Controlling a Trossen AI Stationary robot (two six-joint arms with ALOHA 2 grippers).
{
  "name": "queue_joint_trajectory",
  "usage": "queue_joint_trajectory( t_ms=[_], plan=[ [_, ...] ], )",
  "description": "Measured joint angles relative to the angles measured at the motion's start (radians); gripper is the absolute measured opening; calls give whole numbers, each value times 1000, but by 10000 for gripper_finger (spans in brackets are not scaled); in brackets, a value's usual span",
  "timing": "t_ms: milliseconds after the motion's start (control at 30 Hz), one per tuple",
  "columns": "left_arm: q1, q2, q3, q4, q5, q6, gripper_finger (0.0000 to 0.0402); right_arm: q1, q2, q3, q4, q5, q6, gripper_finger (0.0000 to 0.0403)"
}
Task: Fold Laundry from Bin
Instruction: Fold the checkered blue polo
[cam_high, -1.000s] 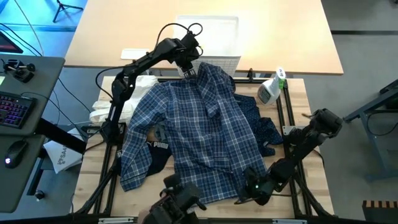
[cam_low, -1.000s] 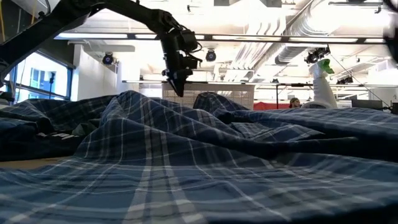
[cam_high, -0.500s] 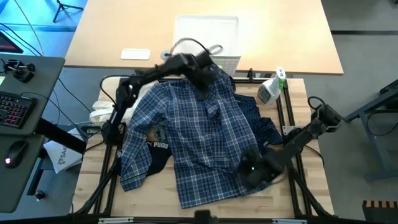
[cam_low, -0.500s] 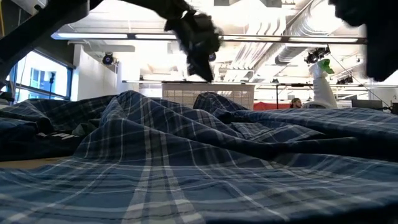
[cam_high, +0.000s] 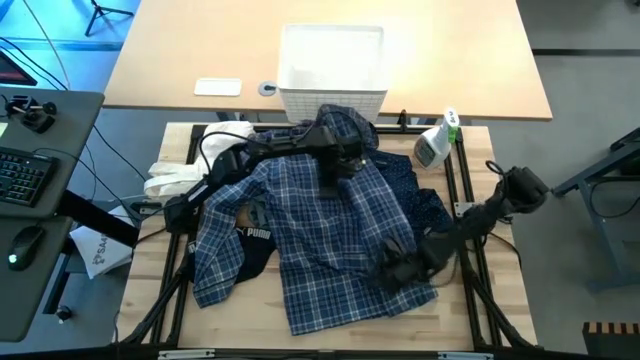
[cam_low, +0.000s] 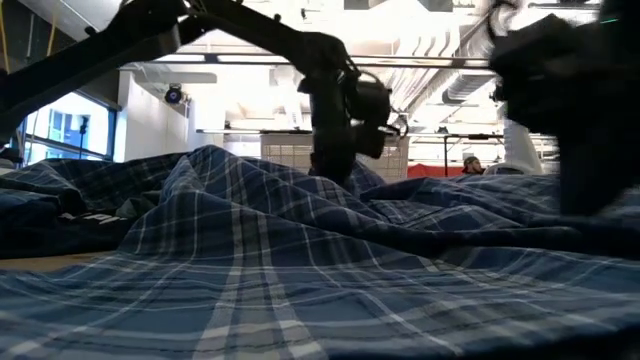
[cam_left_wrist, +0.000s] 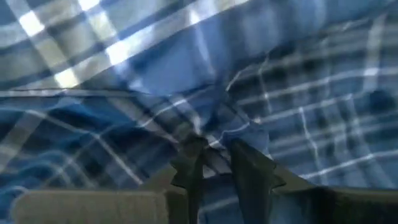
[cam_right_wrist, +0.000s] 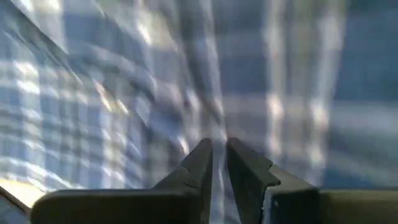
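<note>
From above, one soft, wrinkled plaid shirt (cam_high: 320, 235) lies spread just in front of the one white lattice-sided bin (cam_high: 333, 68). The left gripper (cam_high: 338, 170), which a second ago hung over the collar by the bin, now presses into the shirt's upper middle; the right gripper (cam_high: 392, 268) has moved in from the hem farthest from the bin. At table height, folds ripple. Each wrist view shows near-closed fingers (cam_left_wrist: 249, 168) over plaid cloth; the right fingers (cam_right_wrist: 245, 171) likewise.
</note>
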Motion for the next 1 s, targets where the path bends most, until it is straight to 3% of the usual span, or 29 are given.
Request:
queue_joint_trajectory(
  t_ms=[167,433,600,733,867,1000],
  plan=[
    [13,-9,0,-118,72,24,9,160,0,0,-57,-8,198,33],
    [49,-123,0,-225,106,30,1,314,0,40,-69,4,403,32],
    [52,-209,2,-232,108,14,1,302,-2,124,-101,123,380,32],
    [44,-211,2,-124,107,-4,7,258,-2,146,-148,185,332,45],
    [34,-190,2,-47,101,28,41,214,-2,146,-190,190,307,83],
    [28,-164,1,17,52,-84,94,183,-2,146,-190,192,266,121]
  ],
)
